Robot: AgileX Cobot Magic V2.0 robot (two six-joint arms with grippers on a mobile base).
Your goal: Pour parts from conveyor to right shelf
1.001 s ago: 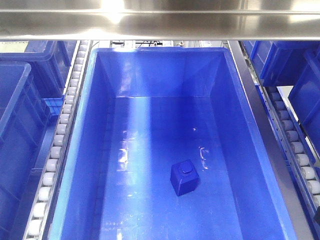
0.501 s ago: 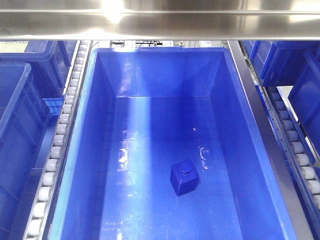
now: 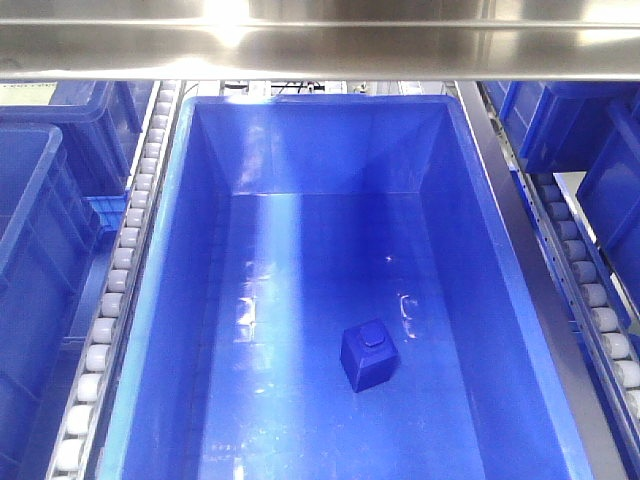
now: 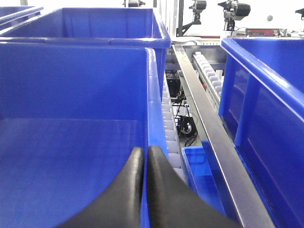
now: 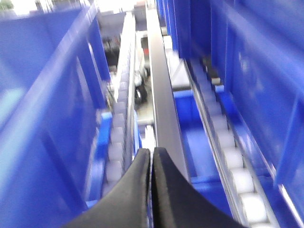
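Observation:
A small blue block [image 3: 369,356] with a round stud lies on the floor of a large deep blue bin [image 3: 190,250] on the steel roller shelf [image 3: 130,240]. No gripper shows in the front view. In the left wrist view my left gripper [image 4: 145,153] is shut, its black fingers [image 4: 161,180] straddling the right wall rim of a blue bin [image 4: 151,95]. In the blurred right wrist view my right gripper [image 5: 151,154] is shut with nothing visible between the fingers, above a steel rail [image 5: 161,104] between bins. The conveyor is partly in view.
More blue bins stand left [image 3: 30,250] and right [image 3: 600,140] of the middle bin. A steel shelf beam [image 3: 320,40] crosses overhead. White roller rows [image 5: 237,171] run along the rails. A lower blue bin [image 4: 202,171] and cables show below the shelf.
The bin and the block have not moved in the front view. A dark shape at the lower right edge of that view is gone.

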